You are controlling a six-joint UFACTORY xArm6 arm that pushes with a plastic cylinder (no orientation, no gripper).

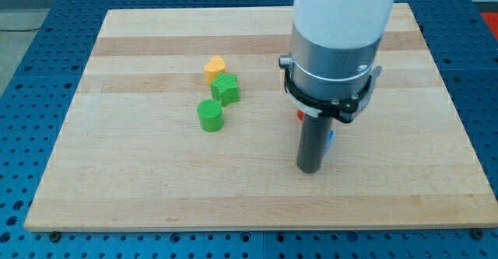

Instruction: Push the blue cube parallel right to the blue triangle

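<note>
My tip (310, 169) rests on the wooden board (156, 189) right of centre. A sliver of a blue block (331, 141) shows just to the right of the rod, touching or nearly touching it; its shape is hidden. A small bit of a red block (300, 117) peeks out on the rod's left, under the arm's collar. The arm's body hides whatever lies behind it, so I cannot tell the blue cube from the blue triangle.
Left of the rod sits a cluster: an orange heart-shaped block (215, 67), a green block (226, 89) touching it below, and a green cylinder (210, 115) lower left. The board lies on a blue perforated table (31, 49).
</note>
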